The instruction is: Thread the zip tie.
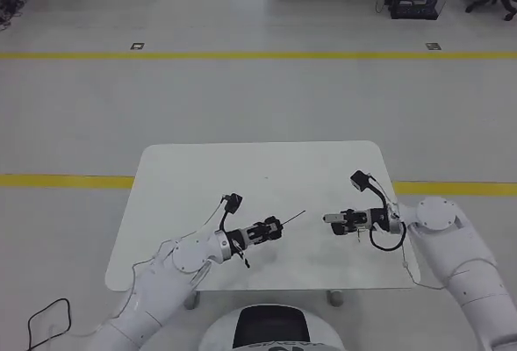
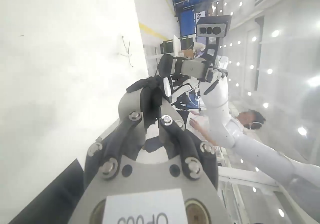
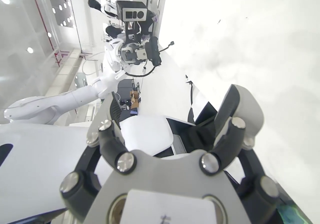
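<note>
**Left tool** (image 1: pixel 273 230)
- Place: at the zip tie's left end.
- State: drawn narrow, with its fingers (image 2: pixel 127 102) clamped on that end.
- Note: the left wrist view shows a dark bunched piece between them. It is probably the gripped part of the tie, though its shape is hard to read there.

**Zip tie** (image 1: pixel 293 217)
- Description: a thin black strap, running straight out of the left tool.
- Free end: it carries a small blocky tip, seen in the right wrist view (image 3: pixel 172 42), and points toward the right tool.
- Condition: no bend or loop, and neither end is passed through the other.

**Right tool** (image 1: pixel 331 220)
- Place: to the right of the zip tie's free end, near it but apart, with a gap between the two.
- State: spread wide in the right wrist view (image 3: pixel 172 95), with nothing held.

**Tabletop** (image 1: pixel 240 167)
- Description: white, lying beneath the zip tie and extending beyond both of its ends.

**Progress (judged)**
- Done: the tie is picked up and secured at one end, with the free end presented across to the other arm.
- Left, which looks like most of the task:
  - The right tool has to take the free end.
  - The strap has to be curled round.
  - One end has to be fed through the slot in the other.
- Assessment: the threading itself has not begun.
</note>
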You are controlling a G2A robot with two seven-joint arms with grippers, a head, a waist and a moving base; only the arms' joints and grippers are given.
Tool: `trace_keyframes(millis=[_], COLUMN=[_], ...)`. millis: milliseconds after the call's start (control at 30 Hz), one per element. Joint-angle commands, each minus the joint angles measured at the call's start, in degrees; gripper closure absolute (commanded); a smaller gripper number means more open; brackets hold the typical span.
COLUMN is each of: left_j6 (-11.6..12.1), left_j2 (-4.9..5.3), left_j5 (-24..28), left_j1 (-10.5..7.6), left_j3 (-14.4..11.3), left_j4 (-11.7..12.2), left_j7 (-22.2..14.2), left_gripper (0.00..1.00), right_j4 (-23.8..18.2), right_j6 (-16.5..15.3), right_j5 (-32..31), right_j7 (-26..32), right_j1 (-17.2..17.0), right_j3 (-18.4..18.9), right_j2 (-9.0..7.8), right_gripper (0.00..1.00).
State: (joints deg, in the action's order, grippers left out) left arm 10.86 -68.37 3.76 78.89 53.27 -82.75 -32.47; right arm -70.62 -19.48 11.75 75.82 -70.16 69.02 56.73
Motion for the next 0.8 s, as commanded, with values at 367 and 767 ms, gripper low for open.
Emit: trace_keyframes(millis=[367, 767], left_j6=[0.5, 0.5], left_j2=[-0.23, -0.23], left_j5=[-1.0, -1.0], left_j1=[-0.57, -0.57], left_j3=[-1.1, -1.1], left_j4=[-0.2, -0.2], left_j7=[1.0, 1.0], left_gripper=[1.00, 1.00], right_j4=[0.0, 0.0], right_j6=[0.0, 0.0], right_j5=[0.1, 1.7], right_j7=[0.2, -0.7], right_j1=[0.1, -0.1], right_j3=[0.0, -0.1], right_j2=[0.00, 0.13], right_gripper=[0.00, 0.00])
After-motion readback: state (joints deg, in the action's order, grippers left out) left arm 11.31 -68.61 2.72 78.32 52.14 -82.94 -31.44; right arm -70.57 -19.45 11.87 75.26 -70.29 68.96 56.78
